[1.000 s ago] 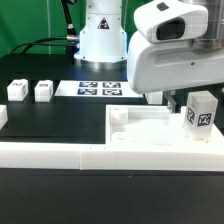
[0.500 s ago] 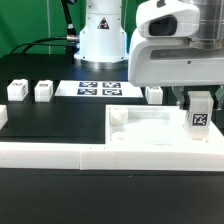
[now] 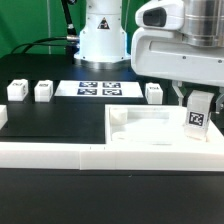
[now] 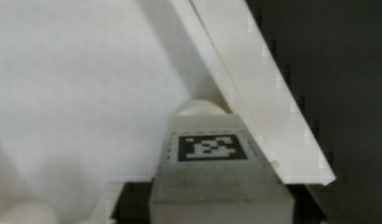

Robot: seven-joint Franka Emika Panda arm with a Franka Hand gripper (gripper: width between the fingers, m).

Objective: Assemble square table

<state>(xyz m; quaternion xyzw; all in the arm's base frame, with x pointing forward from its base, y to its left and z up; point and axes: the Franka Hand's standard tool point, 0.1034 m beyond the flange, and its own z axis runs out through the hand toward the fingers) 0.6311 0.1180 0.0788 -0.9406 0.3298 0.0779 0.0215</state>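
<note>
Bright, even light; square table glares white; wrist view soft, blurry; low resolution.

Robotics lab: white arm base upper centre, black table, green backdrop upper left, marker board with printed tags.

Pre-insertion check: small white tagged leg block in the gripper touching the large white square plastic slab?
Cannot tell. Exterior view: leg block overlaps the slab's corner, its base unclear; wrist view hides the base too.
</note>
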